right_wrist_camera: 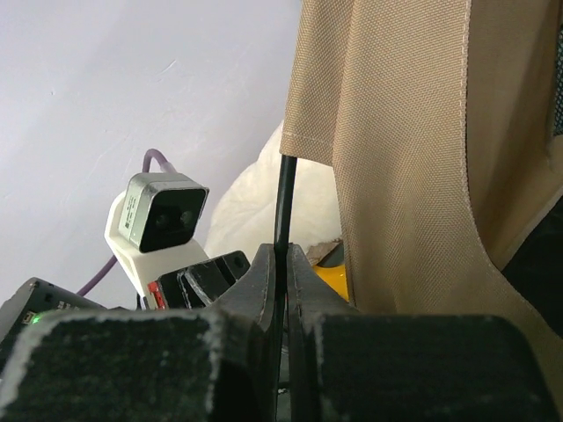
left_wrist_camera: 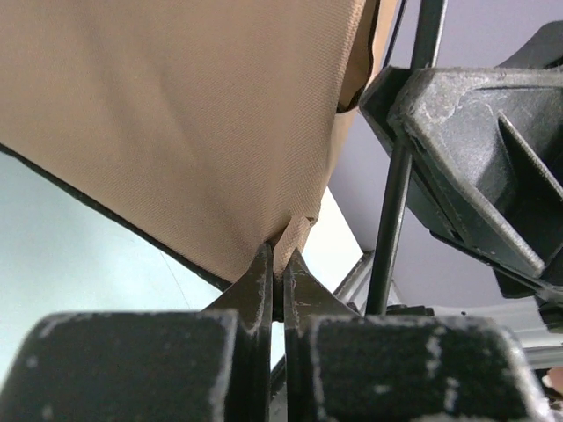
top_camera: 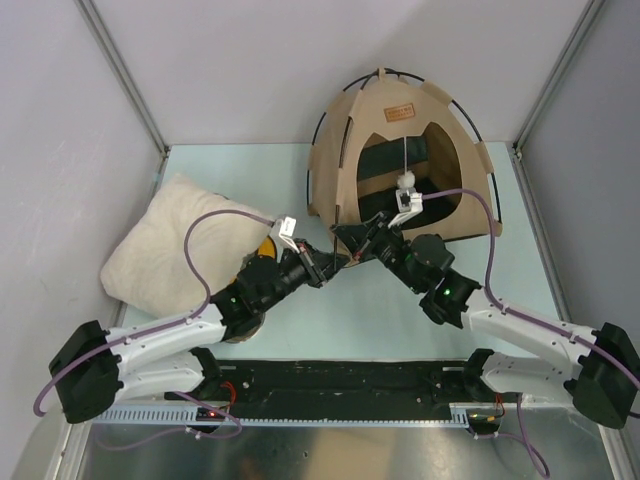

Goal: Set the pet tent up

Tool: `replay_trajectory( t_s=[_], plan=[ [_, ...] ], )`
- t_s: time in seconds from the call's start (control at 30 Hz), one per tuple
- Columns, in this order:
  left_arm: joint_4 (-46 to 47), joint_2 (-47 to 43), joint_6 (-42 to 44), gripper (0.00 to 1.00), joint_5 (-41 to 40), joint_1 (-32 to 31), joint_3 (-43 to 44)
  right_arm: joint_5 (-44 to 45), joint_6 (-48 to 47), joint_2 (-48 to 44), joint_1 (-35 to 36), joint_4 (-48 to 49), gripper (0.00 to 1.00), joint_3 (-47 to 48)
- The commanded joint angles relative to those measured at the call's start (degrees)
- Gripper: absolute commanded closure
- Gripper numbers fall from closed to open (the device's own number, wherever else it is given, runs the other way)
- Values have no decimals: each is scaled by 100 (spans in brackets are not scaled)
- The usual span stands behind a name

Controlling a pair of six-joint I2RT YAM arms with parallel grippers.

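Observation:
The tan pet tent [top_camera: 400,150] stands domed at the back of the table, its black poles arched, a brown label [top_camera: 399,110] on top and a white pom-pom [top_camera: 407,181] hanging in the doorway. Both grippers meet at its front left corner. My left gripper [top_camera: 335,262] is shut on a fold of the tent fabric [left_wrist_camera: 176,114], pinched right at the fingertips [left_wrist_camera: 280,257]. My right gripper [top_camera: 352,240] is shut on a thin black pole [right_wrist_camera: 283,202] that runs up into the fabric sleeve [right_wrist_camera: 405,158]. The same pole [left_wrist_camera: 396,193] crosses the left wrist view.
A cream fluffy pillow [top_camera: 170,245] lies at the left, against the wall. A yellow bowl holder [top_camera: 268,247] peeks out under the left arm, also seen as a yellow edge [right_wrist_camera: 332,274]. Grey walls enclose the table on three sides.

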Motion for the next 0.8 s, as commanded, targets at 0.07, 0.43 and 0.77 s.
replay_trajectory(
  t_s=[0.07, 0.43, 0.77],
  plan=[
    [-1202, -201, -1455, 100, 489, -77, -36, 796, -418, 103, -101, 1258, 100, 20],
    [-1435, -415, -2597, 100, 309, -68, -152, 1192, -724, 322, 422, 1549, 100, -164],
    [-1485, -648, -2742, 100, 175, -37, -344, 1569, -1220, 50, 897, 836, 100, -297]
  ],
)
